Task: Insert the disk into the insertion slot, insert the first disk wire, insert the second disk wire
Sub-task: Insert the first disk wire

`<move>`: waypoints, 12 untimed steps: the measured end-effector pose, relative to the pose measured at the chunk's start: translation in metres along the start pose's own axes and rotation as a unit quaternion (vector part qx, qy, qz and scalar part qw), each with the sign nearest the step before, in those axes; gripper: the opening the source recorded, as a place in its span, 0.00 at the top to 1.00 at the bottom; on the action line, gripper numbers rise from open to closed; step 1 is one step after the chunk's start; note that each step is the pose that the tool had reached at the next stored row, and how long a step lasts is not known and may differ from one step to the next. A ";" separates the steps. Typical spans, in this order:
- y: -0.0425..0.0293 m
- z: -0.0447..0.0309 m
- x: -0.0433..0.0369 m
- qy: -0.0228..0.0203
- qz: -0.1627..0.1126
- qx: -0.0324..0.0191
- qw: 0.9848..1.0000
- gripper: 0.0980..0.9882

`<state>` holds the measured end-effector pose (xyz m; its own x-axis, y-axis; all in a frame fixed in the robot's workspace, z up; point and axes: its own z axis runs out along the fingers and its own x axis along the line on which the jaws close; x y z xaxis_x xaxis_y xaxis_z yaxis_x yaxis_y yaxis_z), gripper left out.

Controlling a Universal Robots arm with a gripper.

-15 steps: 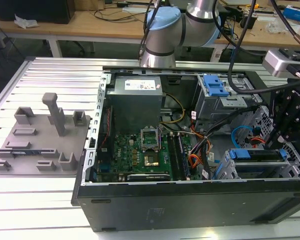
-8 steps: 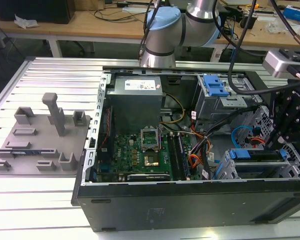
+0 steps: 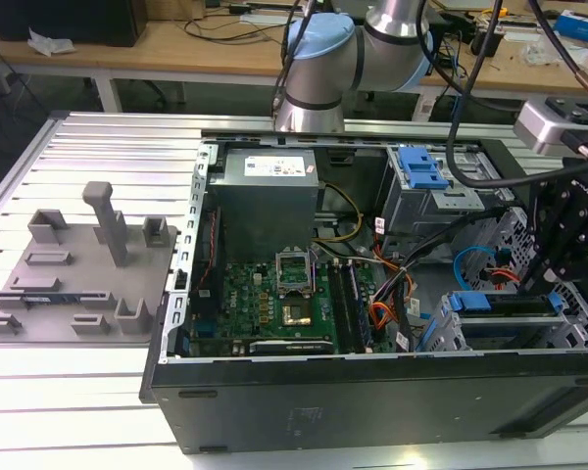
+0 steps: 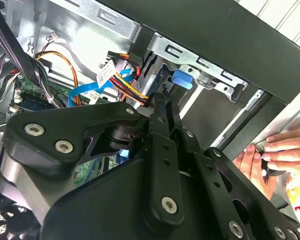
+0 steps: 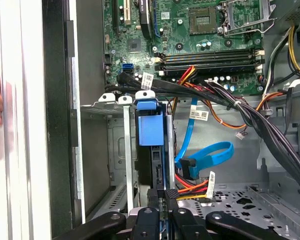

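Observation:
The disk (image 5: pixel 150 127), edged by its blue carrier, sits inside the insertion slot (image 5: pixel 117 150), the low grey metal bay. In the exterior view the disk (image 3: pixel 500 303) lies in the insertion slot (image 3: pixel 449 333) at the case's near right corner. My gripper (image 5: pixel 163 196) is at the disk's rear end, fingers close together on the black plug of a disk wire (image 5: pixel 195 187) with red, yellow and black strands. A blue flat disk wire (image 5: pixel 205 156) hangs loose beside it. The gripper (image 4: pixel 162 97) points at the blue carrier (image 4: pixel 185 78). In the exterior view the gripper (image 3: pixel 557 269) reaches down into the case.
A taller grey cage with a blue tab (image 3: pixel 421 166) stands behind. Thick black cable bundles (image 5: pixel 240 107) cross above the bay. The motherboard (image 3: pixel 274 304) and power supply (image 3: pixel 269 181) fill the case's left. A person's hands are beyond the case's outer edge. A grey fixture plate (image 3: pixel 78 264) lies outside.

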<state>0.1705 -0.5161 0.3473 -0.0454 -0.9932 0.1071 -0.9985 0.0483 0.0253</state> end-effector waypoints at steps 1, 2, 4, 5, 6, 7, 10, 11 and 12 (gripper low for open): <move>0.0000 0.0001 0.0000 0.000 0.000 0.000 1.000 0.93; 0.0000 0.0002 0.0000 0.000 0.000 0.000 1.000 0.93; 0.0000 0.0008 0.0000 0.000 0.000 0.000 1.000 0.93; 0.0000 0.0010 -0.0001 0.000 0.000 0.000 1.000 0.93; 0.0000 0.0014 -0.0001 0.000 0.000 0.000 1.000 0.93; -0.0001 0.0017 -0.0001 0.000 0.000 0.000 1.000 0.93; -0.0002 0.0033 -0.0003 0.000 0.000 0.000 1.000 0.93; -0.0003 0.0037 -0.0004 0.000 0.000 0.000 1.000 0.93; -0.0004 0.0042 -0.0004 0.000 0.000 0.000 1.000 0.93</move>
<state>0.1709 -0.5161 0.3431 -0.0454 -0.9932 0.1070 -0.9985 0.0483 0.0253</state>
